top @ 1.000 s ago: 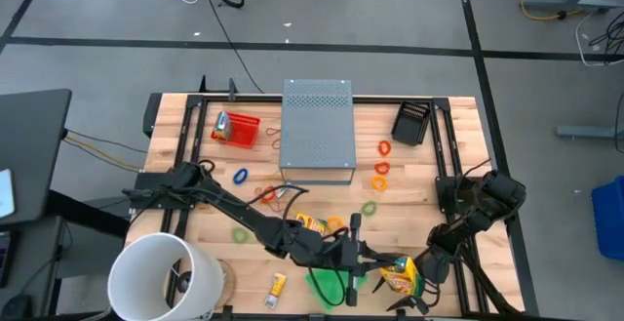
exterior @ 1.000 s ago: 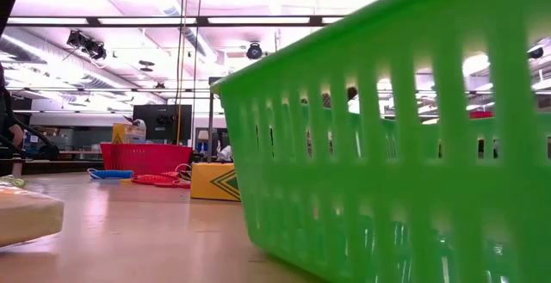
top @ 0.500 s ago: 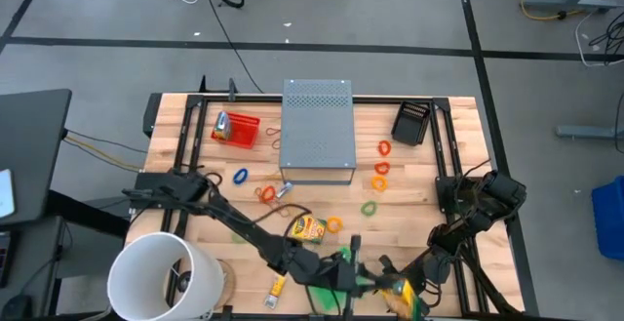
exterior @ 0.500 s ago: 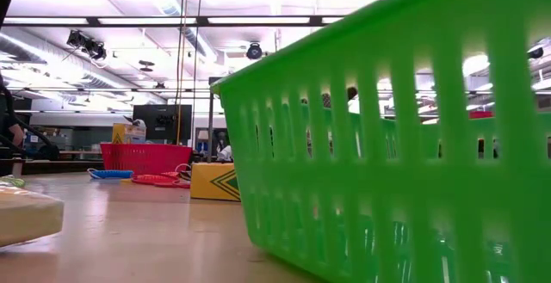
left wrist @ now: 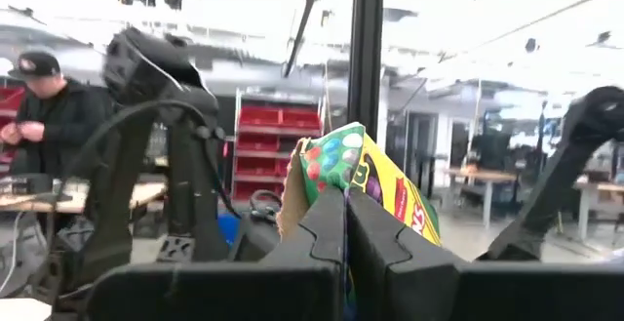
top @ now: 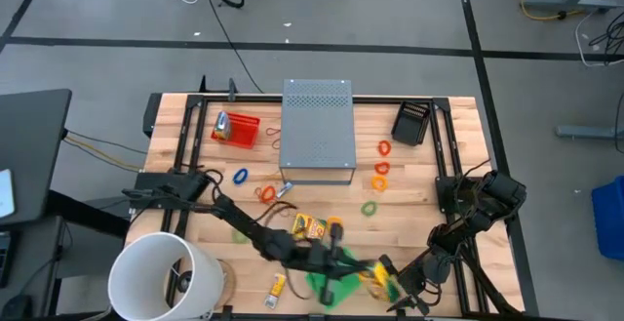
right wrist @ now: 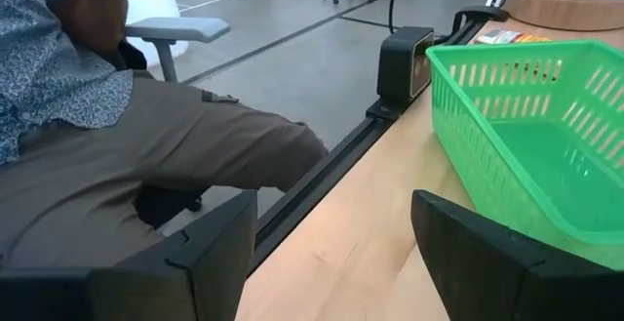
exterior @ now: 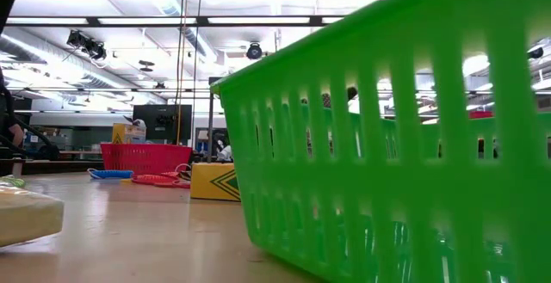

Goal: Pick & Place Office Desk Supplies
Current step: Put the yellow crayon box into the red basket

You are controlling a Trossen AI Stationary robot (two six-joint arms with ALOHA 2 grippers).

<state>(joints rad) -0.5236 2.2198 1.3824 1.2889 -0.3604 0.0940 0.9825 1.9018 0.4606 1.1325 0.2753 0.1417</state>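
Note:
My left arm reaches across the table, and its gripper (top: 369, 274) is shut on a yellow-green printed packet (top: 380, 278) at the right edge of the green basket (top: 330, 280). A second yellow packet (top: 310, 227) lies flat on the table. Loose rubber bands lie about: blue (top: 241, 176), orange (top: 334, 225), green (top: 369, 207), red (top: 384, 148). My right gripper (right wrist: 336, 233) is open and low by the near edge, right of the basket (right wrist: 526, 136), touching nothing. My left gripper pinches the packet by one end (left wrist: 343, 186) between its two shut fingers (left wrist: 330, 231). The fingers lie about level, pointing toward the table's right. The rest of the packet (left wrist: 375, 180) sticks out beyond the fingertips, tilted, with only the room behind it.
A grey perforated box (top: 317, 131) stands at mid-table, a red basket (top: 237, 129) far left, a black container (top: 411, 122) far right, a white bucket (top: 164, 277) near left. A small yellow item (top: 278, 284) lies by the basket. A person (right wrist: 117, 136) sits past the near edge.
My left gripper, still shut on the packet, moved toward the near edge and then back toward the table's left, bringing the packet closer to the green basket. The second yellow packet, earlier partly under the arm, now shows more. The right arm kept still.

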